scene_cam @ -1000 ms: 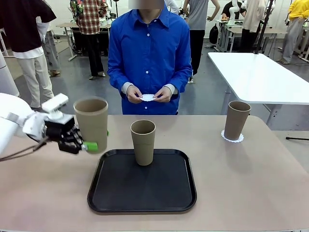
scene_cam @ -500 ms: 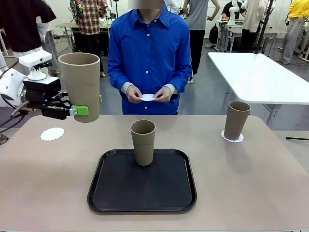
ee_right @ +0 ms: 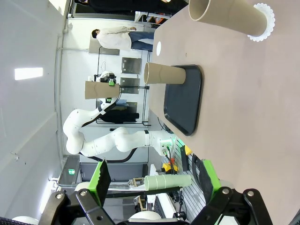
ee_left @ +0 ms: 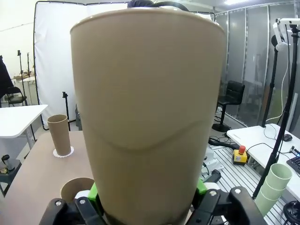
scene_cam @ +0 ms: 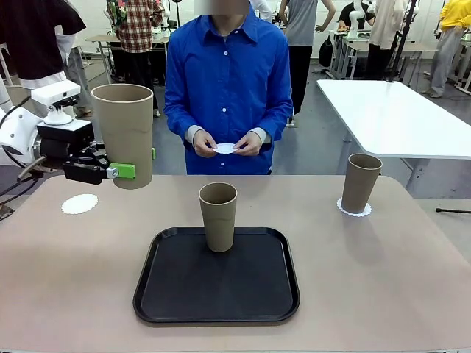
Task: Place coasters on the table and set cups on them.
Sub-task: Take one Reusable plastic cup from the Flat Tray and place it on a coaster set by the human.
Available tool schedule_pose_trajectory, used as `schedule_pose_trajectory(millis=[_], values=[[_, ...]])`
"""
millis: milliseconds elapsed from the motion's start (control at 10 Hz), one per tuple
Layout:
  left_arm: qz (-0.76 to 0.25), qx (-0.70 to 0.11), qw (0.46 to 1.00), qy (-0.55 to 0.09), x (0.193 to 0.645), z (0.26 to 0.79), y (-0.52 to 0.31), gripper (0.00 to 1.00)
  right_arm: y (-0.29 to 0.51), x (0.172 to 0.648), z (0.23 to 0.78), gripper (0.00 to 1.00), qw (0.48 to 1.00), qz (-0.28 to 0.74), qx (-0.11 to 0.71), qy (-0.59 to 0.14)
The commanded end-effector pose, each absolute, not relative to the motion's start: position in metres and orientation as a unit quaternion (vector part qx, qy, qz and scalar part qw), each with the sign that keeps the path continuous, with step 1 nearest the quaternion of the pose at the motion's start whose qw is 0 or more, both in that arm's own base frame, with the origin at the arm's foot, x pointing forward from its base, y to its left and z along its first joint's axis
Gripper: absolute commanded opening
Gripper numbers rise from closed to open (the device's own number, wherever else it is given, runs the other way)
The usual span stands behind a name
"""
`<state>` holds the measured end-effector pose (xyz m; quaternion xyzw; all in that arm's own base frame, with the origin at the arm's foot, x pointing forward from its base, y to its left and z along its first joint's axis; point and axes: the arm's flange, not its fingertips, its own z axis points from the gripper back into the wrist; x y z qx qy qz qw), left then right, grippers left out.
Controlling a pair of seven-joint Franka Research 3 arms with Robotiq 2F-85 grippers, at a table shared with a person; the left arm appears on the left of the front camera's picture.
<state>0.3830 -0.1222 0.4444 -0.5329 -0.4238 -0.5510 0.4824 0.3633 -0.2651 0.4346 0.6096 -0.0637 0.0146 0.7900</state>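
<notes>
While your left gripper (scene_cam: 131,168) clamps one upright cup (scene_cam: 125,121) aloft over the table's (scene_cam: 383,279) far-left corner, the vacant coaster (scene_cam: 79,204) lies below, slightly toward the left edge, nearest this arm; right gripper (ee_right: 153,182) released.

Blk tray (scene_cam: 221,290) mid; white table (scene_cam: 390,118) behind.

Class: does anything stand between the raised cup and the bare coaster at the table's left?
Nothing visible does. The cup, held by the left end effector, hangs above and right of the coaster, with bare table between.
</notes>
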Motion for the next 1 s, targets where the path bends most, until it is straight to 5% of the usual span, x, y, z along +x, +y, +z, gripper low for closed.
schedule_pose_trajectory(millis=[0,400,900], values=[[-0.568,-0.523,0.474,-0.423,0.406,0.445,-0.105,0.79,-0.265,0.364,0.435,1.00,0.791,0.010,0.608,-0.061],[-0.560,-0.432,0.529,-0.470,0.494,0.450,0.024,0.79,-0.265,0.364,0.435,1.00,0.791,0.010,0.608,-0.061],[-0.471,-0.424,0.563,-0.530,0.526,0.446,0.121,0.79,-0.265,0.364,0.435,1.00,0.791,0.010,0.608,-0.061]])
